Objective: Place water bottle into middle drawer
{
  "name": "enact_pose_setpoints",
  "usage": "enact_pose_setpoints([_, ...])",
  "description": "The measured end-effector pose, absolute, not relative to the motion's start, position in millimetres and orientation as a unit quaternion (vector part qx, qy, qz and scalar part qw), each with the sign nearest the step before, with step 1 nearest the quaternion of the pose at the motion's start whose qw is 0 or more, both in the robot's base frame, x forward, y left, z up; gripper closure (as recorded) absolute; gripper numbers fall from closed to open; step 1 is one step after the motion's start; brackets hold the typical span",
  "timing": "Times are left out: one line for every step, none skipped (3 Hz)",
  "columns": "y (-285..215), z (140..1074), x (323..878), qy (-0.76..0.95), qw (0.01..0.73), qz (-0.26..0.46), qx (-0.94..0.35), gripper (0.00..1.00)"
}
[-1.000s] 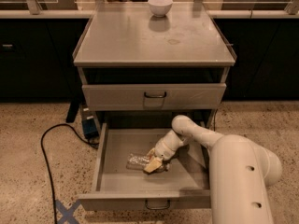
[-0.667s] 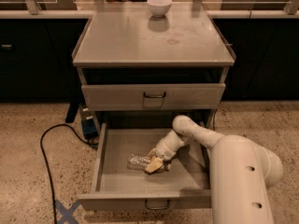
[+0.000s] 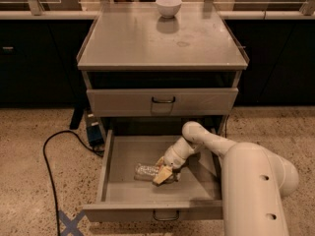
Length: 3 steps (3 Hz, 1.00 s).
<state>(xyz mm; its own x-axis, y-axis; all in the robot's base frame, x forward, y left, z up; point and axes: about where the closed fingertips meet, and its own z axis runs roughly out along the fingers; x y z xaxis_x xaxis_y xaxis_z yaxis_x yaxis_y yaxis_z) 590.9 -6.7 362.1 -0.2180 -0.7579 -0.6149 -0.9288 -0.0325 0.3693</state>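
Observation:
The middle drawer (image 3: 118, 193) is pulled out, a wide shallow grey tray with a small loop handle at its front edge. The water bottle (image 3: 146, 170) lies on its side on the drawer floor, clear and crinkly, its right end hidden by the gripper. My gripper (image 3: 164, 174) reaches down into the drawer from the right, with its yellowish fingertips at the bottle's right end. The white arm comes in from the lower right.
A white bowl (image 3: 168, 6) stands at the back of the cabinet top (image 3: 147, 43). The upper drawer (image 3: 162, 101) is closed. A black cable (image 3: 54, 156) and a blue box (image 3: 93, 132) lie on the floor at the left. Blue tape marks the floor at lower left.

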Motion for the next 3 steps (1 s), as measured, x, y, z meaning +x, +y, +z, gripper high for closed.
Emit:
enact_pose_setpoints([-6.7, 362.1, 590.9, 0.686, 0.115, 0.372, -0.615, 0.12])
enact_pose_setpoints([-6.6, 362.0, 590.8, 0.686, 0.115, 0.372, -0.615, 0.0])
enact_pose_setpoints([-6.6, 362.0, 590.8, 0.686, 0.115, 0.372, -0.615, 0.0])
